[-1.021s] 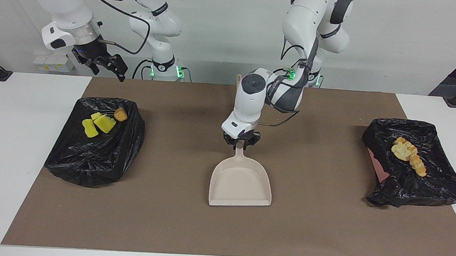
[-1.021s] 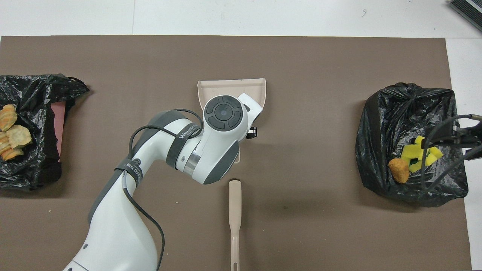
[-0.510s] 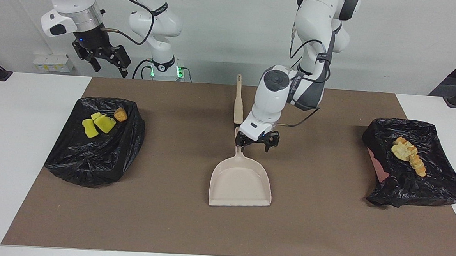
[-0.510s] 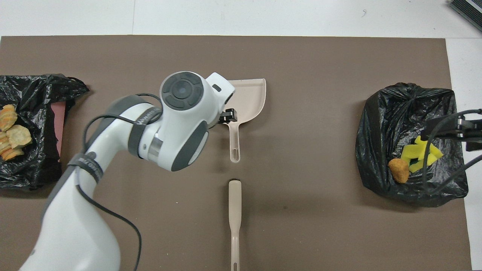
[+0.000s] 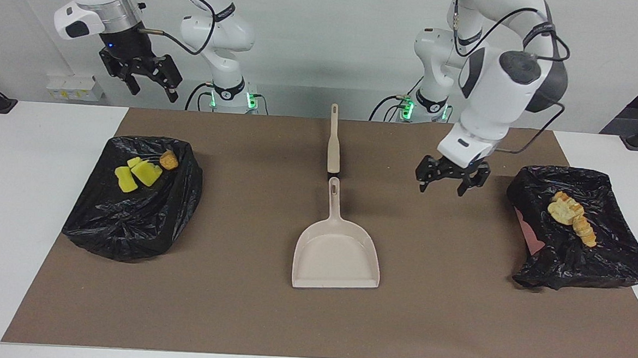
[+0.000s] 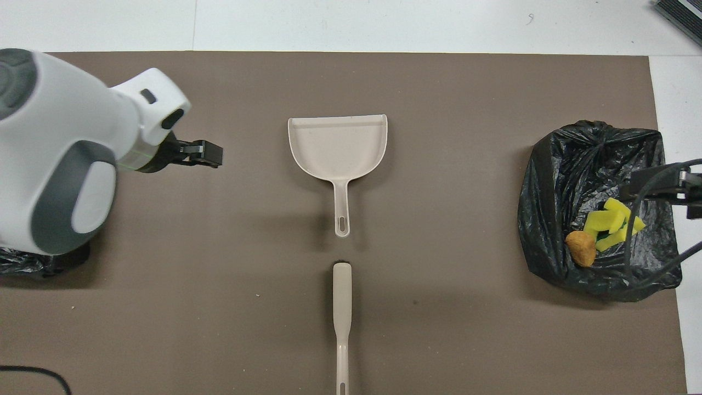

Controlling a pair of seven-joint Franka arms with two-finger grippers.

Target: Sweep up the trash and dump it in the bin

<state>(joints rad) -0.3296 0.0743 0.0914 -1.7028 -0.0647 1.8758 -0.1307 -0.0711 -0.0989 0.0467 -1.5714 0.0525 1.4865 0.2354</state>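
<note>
The trash lies in two black-lined bins. Yellow sponge pieces (image 5: 136, 174) (image 6: 611, 225) and an orange-brown lump (image 5: 168, 160) (image 6: 581, 248) rest in the bin (image 5: 125, 229) (image 6: 570, 181) at the right arm's end. Pale beige pieces (image 5: 568, 213) lie in the bin (image 5: 593, 264) at the left arm's end. My left gripper (image 5: 445, 180) (image 6: 205, 154) hangs open and holds nothing, over the mat between the dustpan and that bin. My right gripper (image 5: 141, 77) waits open, high above the table's edge near its bin.
A beige dustpan (image 5: 337, 256) (image 6: 337, 145) lies flat mid-mat, its handle pointing toward the robots. A beige brush (image 5: 333, 141) (image 6: 341, 307) lies in line with it, nearer to the robots. A brown mat (image 5: 236, 305) covers the table.
My left gripper opened and let go of the dustpan handle, then rose and swung toward the left arm's end. The dustpan stays put. The right gripper lifted slightly.
</note>
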